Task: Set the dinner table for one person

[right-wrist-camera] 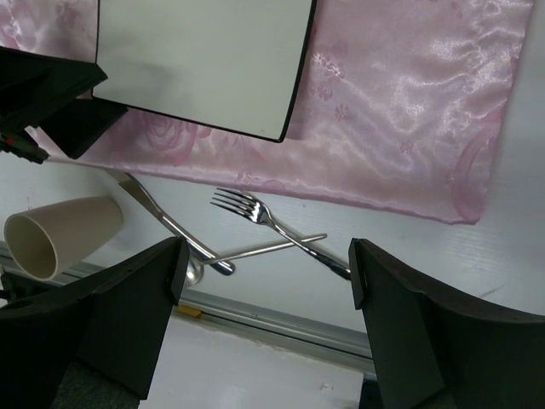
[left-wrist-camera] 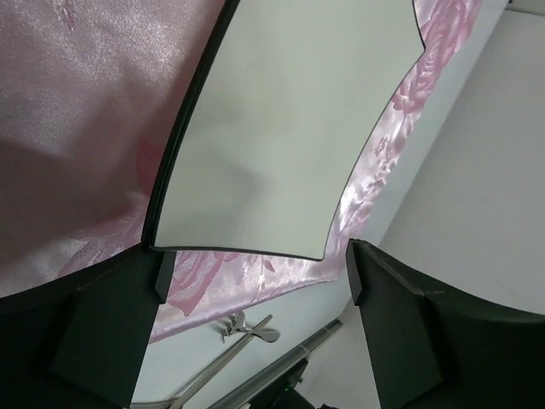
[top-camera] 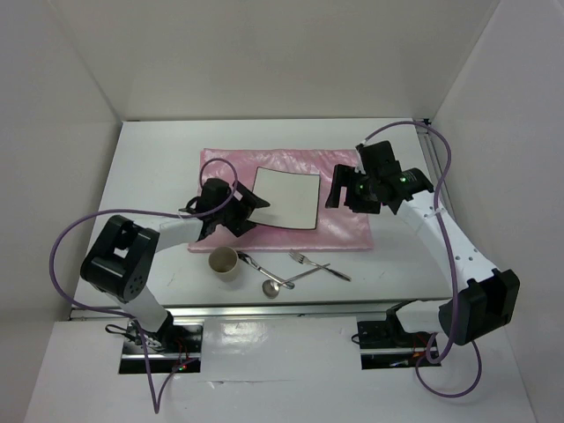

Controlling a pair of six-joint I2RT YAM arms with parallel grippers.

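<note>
Black fingers (left-wrist-camera: 111, 332) of the left tool (left-wrist-camera: 255, 273) stood wide apart, with the edge of a white square plate (left-wrist-camera: 272, 128) just ahead of them. The right tool (right-wrist-camera: 266, 260) was also spread wide, over the cloth just right of the plate. Beneath both, the white surface (top-camera: 150, 176), railed along its front and right sides, carried a shiny pink cloth (top-camera: 352, 225) at its middle with the plate on it. Nearer the front rail sat a beige cup (top-camera: 224, 262) beside a crossed fork (top-camera: 322, 267), spoon (top-camera: 275, 285) and a third utensil (top-camera: 256, 264).
</note>
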